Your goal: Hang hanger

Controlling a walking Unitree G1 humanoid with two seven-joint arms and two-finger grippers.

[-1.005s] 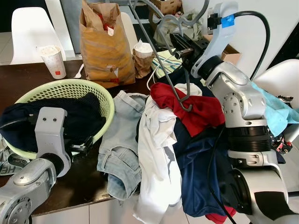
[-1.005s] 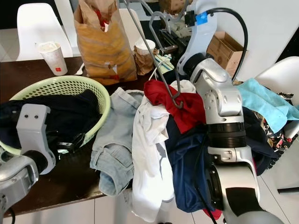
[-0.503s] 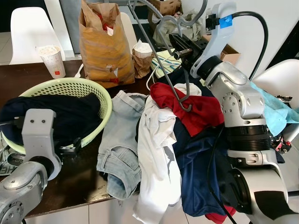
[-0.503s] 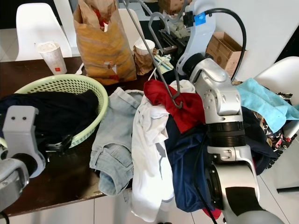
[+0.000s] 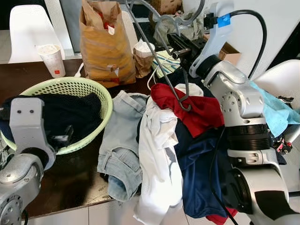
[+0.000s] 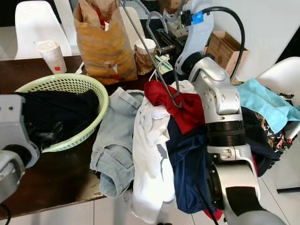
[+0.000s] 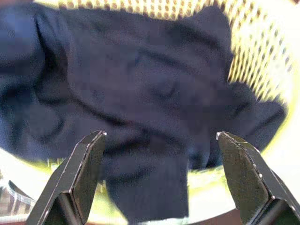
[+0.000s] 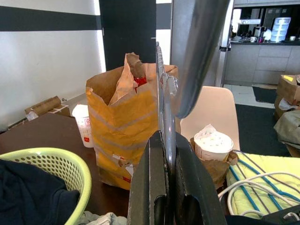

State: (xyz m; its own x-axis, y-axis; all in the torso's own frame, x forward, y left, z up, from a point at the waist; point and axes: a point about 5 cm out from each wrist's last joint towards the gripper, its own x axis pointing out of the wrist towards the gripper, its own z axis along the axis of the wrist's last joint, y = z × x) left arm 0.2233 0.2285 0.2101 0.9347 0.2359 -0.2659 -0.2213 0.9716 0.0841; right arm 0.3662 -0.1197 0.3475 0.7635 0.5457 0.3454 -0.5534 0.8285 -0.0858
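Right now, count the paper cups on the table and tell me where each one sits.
2. One paper cup stands at the table's far left, behind the green basket. A second, lidded paper cup sits in a small crumpled bag right of the large paper bag. More may be hidden behind the bags.

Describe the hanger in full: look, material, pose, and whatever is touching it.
The hanger is thin and grey, seemingly metal wire or coated wire. It is held tilted: one shoulder end hangs low, just above the red garment on the clothes pile, while the rest rises out of frame. The right claw is shut on one flat bar. Whether that end touches the garment is unclear.
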